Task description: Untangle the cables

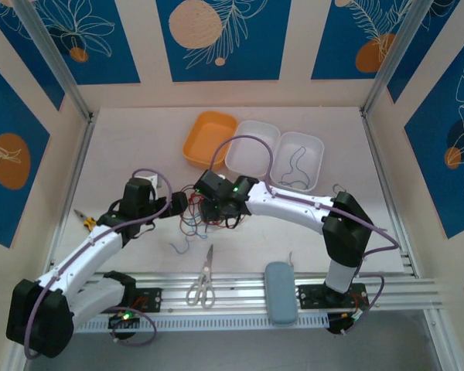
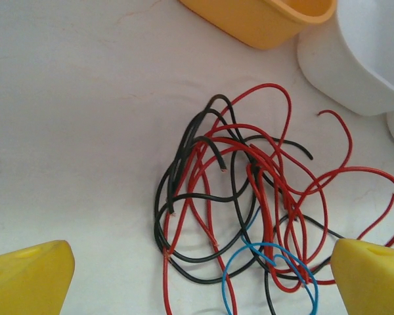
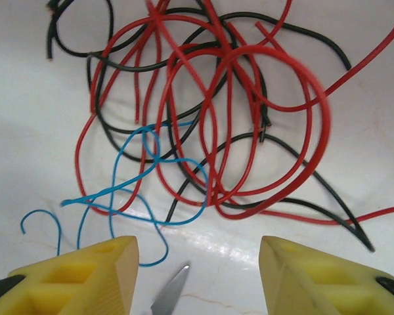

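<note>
From above we lose most of the cables (image 1: 203,224). The two wrists hang over the heap in the middle of the bench (image 1: 139,147), and only a few red and black loops and a blue tail poke out toward the scissors (image 1: 203,280). Up close, strands run off the picture edges, so we cannot follow any wire end to end or tell which lies on top at the thickest crossings. The heap has no single long axis. It is a roundish knot of loops, with red ends trailing toward the white tub (image 1: 251,147) and the blue wire curled on the scissors' side. The left gripper (image 2: 202,266) has its fingers spread wide and the right gripper (image 3: 198,262) has its fingers well apart. Both hang at the heap's edge, gripping nothing.
</note>
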`<state>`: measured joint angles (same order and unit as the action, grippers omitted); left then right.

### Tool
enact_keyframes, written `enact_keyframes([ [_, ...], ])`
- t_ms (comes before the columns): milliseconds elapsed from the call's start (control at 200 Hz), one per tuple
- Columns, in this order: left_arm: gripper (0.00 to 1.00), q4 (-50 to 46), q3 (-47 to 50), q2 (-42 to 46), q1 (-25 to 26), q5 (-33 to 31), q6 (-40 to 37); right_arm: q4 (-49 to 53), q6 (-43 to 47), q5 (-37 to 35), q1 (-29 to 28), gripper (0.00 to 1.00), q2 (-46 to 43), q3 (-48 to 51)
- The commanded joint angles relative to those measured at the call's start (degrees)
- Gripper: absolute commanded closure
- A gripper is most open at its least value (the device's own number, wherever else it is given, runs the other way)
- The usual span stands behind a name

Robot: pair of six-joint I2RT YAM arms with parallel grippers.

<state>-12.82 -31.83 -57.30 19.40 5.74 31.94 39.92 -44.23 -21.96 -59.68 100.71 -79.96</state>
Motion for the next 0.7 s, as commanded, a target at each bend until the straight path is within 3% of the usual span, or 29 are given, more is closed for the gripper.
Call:
enact_keyframes([
  [0, 0.00, 2.32, 1.06, -1.17, -1.91, 1.70, 1.64, 2.89, -2.36, -3.22, -2.54, 0.46, 1.17, -3.32],
  [385, 0.00, 4.12, 3.00, -2.50, -5.30, 3.75, 2.65, 5.97, -3.80, -0.64, -4.20, 0.27, 13.89, -14.61],
  [695, 0.00, 3.70, 3.71, -2.55, -6.27, 3.67, 1.81, 6.73, -3.62, -0.41, -3.50, 0.22, 19.14, -17.12],
])
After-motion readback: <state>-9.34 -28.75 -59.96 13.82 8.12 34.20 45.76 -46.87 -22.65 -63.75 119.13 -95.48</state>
